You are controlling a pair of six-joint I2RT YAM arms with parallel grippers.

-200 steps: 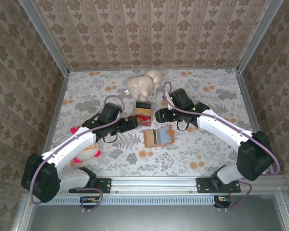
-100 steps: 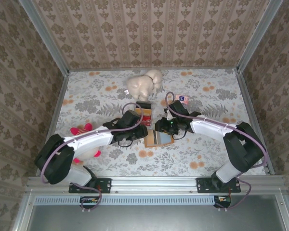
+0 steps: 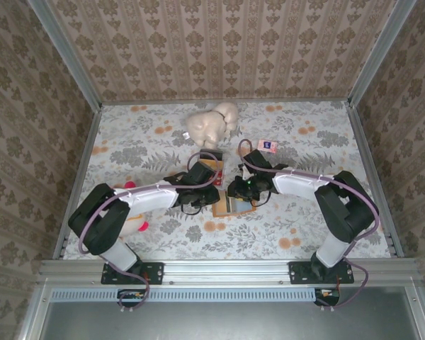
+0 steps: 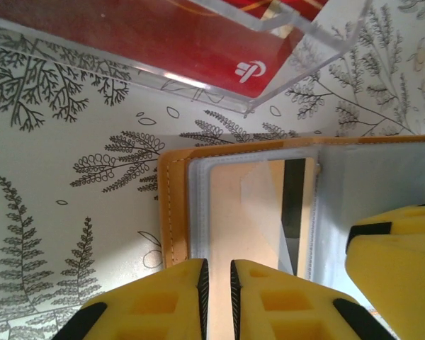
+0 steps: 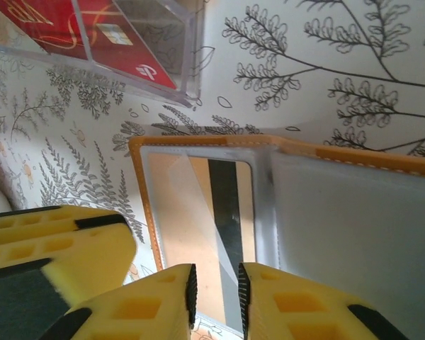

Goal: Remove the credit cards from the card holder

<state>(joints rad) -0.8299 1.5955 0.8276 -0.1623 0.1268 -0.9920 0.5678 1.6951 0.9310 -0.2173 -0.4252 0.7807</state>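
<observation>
Reading from the left, the left pincer (image 4: 216, 283) is seen at the near edge of the open holder (image 4: 171, 212), flat on the table (image 4: 64, 212); it is drawn almost shut, and whether anything is pinched cannot be told. A card (image 4: 292, 205) sits in the clear pocket (image 4: 248, 212) straight ahead, its long axis in line with that pincer. The right pincer (image 5: 214, 290), likewise nearly closed, is set at the same leaf, equally near.
</observation>
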